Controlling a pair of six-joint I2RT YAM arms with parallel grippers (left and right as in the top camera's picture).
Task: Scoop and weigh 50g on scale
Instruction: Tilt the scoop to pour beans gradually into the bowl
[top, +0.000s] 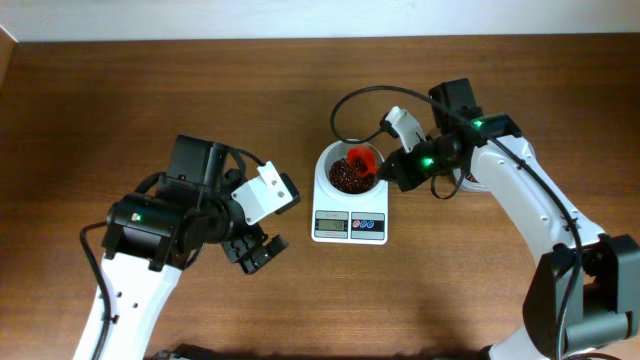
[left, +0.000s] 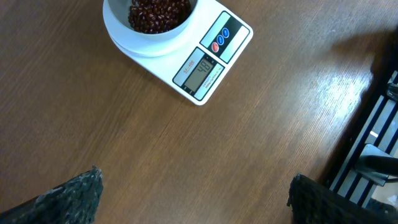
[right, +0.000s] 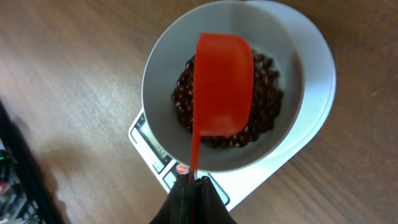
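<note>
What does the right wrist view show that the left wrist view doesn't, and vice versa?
Only the right wrist view shows the red scoop over the bowl, with its handle pinched in the shut right gripper.

Only the left wrist view shows the display and buttons in full. It also shows the left gripper, open with nothing between its fingers.

Both show the scale, its white bowl holding red beans, and the wooden table.

Glossy red plastic scoop (right: 224, 84), smooth white plastic scale (left: 208, 62), wood-grain table (top: 150, 100).
</note>
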